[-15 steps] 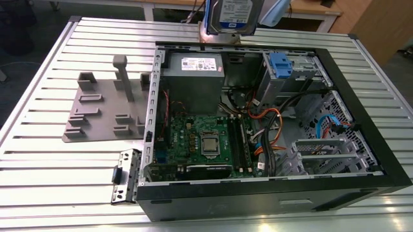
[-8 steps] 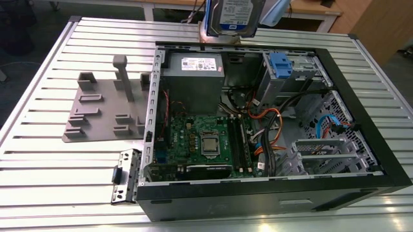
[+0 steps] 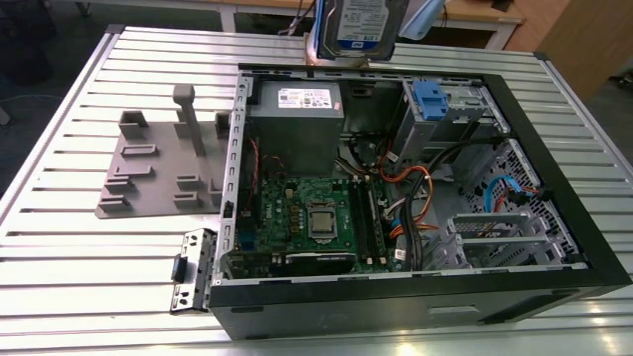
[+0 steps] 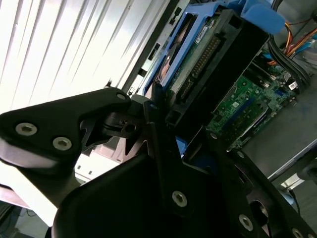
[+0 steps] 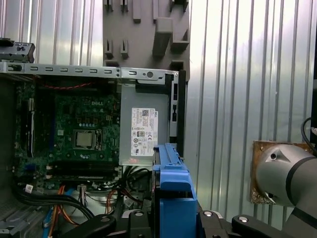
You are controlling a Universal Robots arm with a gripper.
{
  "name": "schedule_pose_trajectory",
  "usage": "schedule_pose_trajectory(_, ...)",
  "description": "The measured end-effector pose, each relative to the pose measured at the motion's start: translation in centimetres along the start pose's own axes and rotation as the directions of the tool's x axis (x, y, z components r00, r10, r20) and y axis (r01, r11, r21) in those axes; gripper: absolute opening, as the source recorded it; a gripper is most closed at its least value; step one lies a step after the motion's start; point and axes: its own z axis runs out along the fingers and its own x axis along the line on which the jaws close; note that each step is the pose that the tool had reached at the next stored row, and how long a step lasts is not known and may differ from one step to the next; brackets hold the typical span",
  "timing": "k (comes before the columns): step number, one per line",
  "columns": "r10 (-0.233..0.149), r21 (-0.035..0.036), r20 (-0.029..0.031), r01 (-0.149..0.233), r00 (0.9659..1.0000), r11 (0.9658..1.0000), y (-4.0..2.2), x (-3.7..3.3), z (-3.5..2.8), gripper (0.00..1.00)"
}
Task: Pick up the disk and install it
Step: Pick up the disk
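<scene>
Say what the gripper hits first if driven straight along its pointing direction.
Likely the power-supply box, close to the case wall; the disk, clamped in the gripper, leads and would touch first. Depth is unclear.

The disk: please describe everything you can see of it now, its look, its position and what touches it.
The disk is a flat silver metal drive with a blue-and-white label, framed by blue plastic rails. In the exterior view it hangs upright in the air over one edge of the open computer case, label toward the camera. The second wrist view shows its dark underside and a row of connector pins. The jaws of the gripper are shut on it.
</scene>
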Motion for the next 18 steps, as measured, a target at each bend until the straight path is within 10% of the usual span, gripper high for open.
schedule_pose_trajectory(18,0.0,0.0,0.0001,0.0,1.0,1.0,0.05,1.22,0.0,0.36)
